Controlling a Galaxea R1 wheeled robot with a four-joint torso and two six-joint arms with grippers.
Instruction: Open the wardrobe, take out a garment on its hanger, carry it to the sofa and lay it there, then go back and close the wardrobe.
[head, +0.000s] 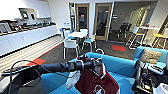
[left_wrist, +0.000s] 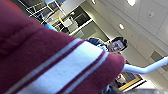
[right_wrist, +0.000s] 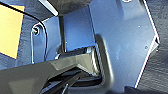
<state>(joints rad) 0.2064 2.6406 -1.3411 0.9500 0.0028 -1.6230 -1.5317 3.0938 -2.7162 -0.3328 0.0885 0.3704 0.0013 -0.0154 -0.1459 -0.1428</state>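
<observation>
Garment (head: 96, 81) hung on hanger (head: 100, 53) over sofa (head: 117, 66) | left gripper (head: 96, 63) clamped on hanger | advised: jacket lowered flat onto seat cushion before release, sleeves kept from bunching | right gripper state cannot be told

One garment (head: 96, 82), dark red with white sleeve, on one white hanger (head: 100, 51). One blue sofa (head: 117, 65); one patterned cushion (head: 150, 56) on it. Two wooden-framed glass doors (head: 103, 21) in far wall. One white table (head: 78, 34) mid-room; white chairs (head: 70, 44) around it, at least three. One person (left_wrist: 117, 45) in left wrist view.
</observation>
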